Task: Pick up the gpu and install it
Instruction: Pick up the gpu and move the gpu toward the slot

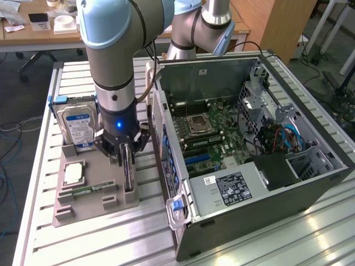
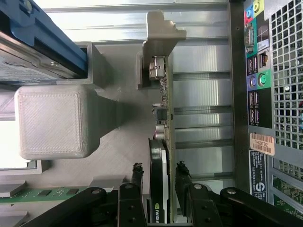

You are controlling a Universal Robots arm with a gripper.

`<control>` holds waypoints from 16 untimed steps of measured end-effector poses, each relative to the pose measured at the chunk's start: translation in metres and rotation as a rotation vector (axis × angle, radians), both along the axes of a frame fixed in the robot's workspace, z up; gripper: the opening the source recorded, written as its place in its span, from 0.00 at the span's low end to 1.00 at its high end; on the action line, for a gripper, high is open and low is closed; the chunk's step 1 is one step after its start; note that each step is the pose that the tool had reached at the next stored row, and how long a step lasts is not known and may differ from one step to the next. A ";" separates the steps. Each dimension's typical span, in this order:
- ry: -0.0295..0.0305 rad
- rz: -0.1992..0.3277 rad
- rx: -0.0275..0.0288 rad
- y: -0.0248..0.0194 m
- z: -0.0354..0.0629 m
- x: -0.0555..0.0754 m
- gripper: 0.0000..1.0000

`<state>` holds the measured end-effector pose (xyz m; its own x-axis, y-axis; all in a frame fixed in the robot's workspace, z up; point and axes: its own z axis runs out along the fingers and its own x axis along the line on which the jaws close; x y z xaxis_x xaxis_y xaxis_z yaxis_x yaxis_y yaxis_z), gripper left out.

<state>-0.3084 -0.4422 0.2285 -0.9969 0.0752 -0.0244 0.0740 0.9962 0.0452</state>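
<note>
Gripper half open, straddling upright gpu; nothing clamped. Keep it centred (clear of bracket) and close squarely.

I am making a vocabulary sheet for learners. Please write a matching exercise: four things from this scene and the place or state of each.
1 gpu
2 hard drive
3 processor
4 computer case

A lies flat in the grey holder
B open, on the exterior view's right
C on edge between the jaws
D upright, blue-white label

Pairs: 1-C, 2-D, 3-A, 4-B
</note>
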 end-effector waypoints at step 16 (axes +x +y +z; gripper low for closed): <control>0.0001 0.000 -0.0001 0.0001 0.0001 0.000 0.27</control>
<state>-0.3084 -0.4421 0.2286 -0.9969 0.0752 -0.0243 0.0741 0.9962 0.0451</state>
